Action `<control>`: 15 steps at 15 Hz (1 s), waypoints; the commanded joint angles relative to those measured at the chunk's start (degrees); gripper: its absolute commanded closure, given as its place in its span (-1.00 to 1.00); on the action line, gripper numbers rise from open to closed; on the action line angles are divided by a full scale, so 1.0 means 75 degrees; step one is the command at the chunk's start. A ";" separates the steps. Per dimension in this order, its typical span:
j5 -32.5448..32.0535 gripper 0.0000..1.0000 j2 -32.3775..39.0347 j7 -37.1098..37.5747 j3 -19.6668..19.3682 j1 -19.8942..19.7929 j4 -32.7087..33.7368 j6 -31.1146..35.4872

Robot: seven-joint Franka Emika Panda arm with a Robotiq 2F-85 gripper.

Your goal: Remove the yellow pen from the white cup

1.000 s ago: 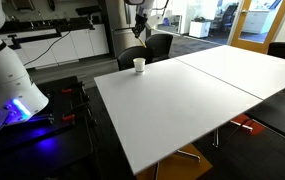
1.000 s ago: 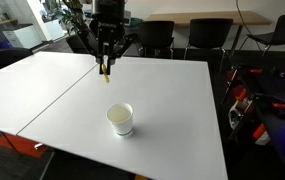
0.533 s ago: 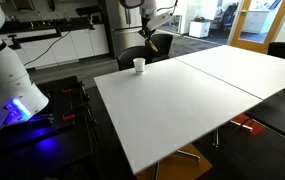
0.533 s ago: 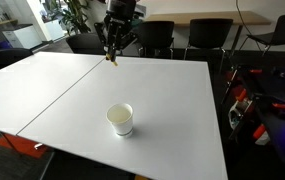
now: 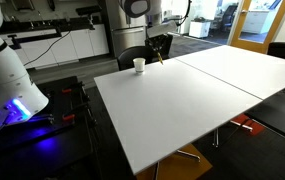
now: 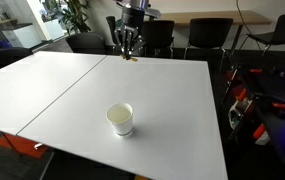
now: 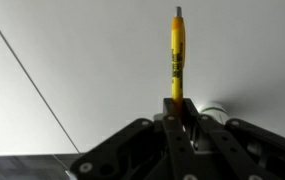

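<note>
Yellow pen point(image 7: 177, 55) pinched in fingers point(image 7: 168, 112), pointing straight out (well apart from white cup point(image 6: 120, 119)).

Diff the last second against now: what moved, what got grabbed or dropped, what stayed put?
The end effector travelled farther from the white cup, toward the far edge of the table in an exterior view, carrying the yellow pen with it. No new grasp or release: the pen stays clamped, sticking straight out in the wrist view. The cup and the table did not move.
</note>
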 commanded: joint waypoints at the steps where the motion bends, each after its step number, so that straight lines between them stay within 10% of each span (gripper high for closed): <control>1: -0.0855 0.94 0.0437 0.1991 -0.1076 0.0789 0.0304 -0.0048; 5: -0.1250 0.94 0.1053 0.3925 -0.1992 0.1494 0.0765 -0.0576; 8: -0.2200 0.94 0.1334 0.5196 -0.1172 0.0765 0.1153 -0.1091; 9: -0.2315 0.25 0.1439 0.5448 -0.0989 0.0629 0.1310 -0.1345; 15: -0.2629 -0.47 0.1637 0.6165 -0.0354 0.0129 0.1798 -0.2144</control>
